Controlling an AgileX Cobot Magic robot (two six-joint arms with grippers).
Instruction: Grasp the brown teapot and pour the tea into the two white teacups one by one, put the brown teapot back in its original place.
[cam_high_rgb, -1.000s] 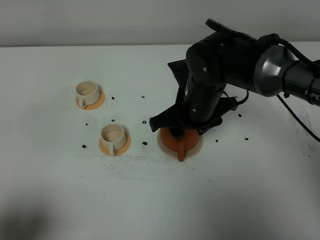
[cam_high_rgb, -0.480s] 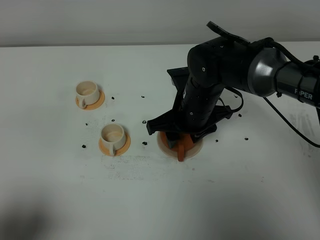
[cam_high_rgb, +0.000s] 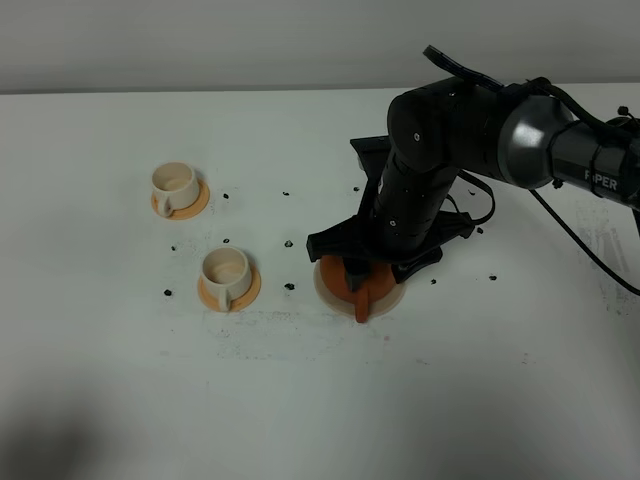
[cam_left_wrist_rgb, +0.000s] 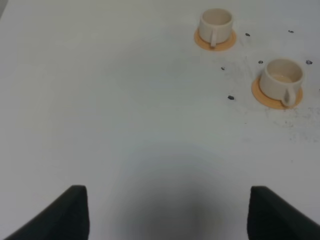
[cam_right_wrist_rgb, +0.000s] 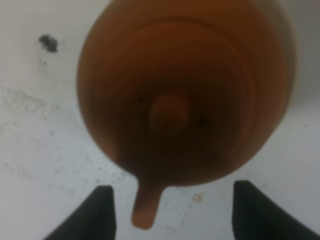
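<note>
From the high camera, the right arm (cam_high_rgb: 425, 190) has shifted only slightly, staying hunched low over the brown teapot (cam_high_rgb: 366, 292). The teapot itself has not moved and sits upright on the pale coaster (cam_high_rgb: 324, 284), its original place, so I judge the grasp is only being lined up and no pouring has begun. The nearer white teacup (cam_high_rgb: 226, 270) and the farther white teacup (cam_high_rgb: 175, 183) each stand on an orange saucer (cam_high_rgb: 252, 288), well apart from the teapot on the left arm's side, with black specks (cam_high_rgb: 290, 286) strewn on the surface (cam_high_rgb: 300, 400) between. From the left wrist, the left fingers (cam_left_wrist_rgb: 70, 212) are spread wide over bare surface far from the teapot, holding nothing. Both cups look pale inside; the one nearer the teapot is faintly tan at the bottom, too slight to call tea. From the right wrist, the right fingers (cam_right_wrist_rgb: 102, 212) stand wide apart, gripping nothing, with the teapot's body beyond them and only a stub of it pointing between them. Its knobbed lid (cam_right_wrist_rgb: 169, 114) is on, so its contents are hidden
</note>
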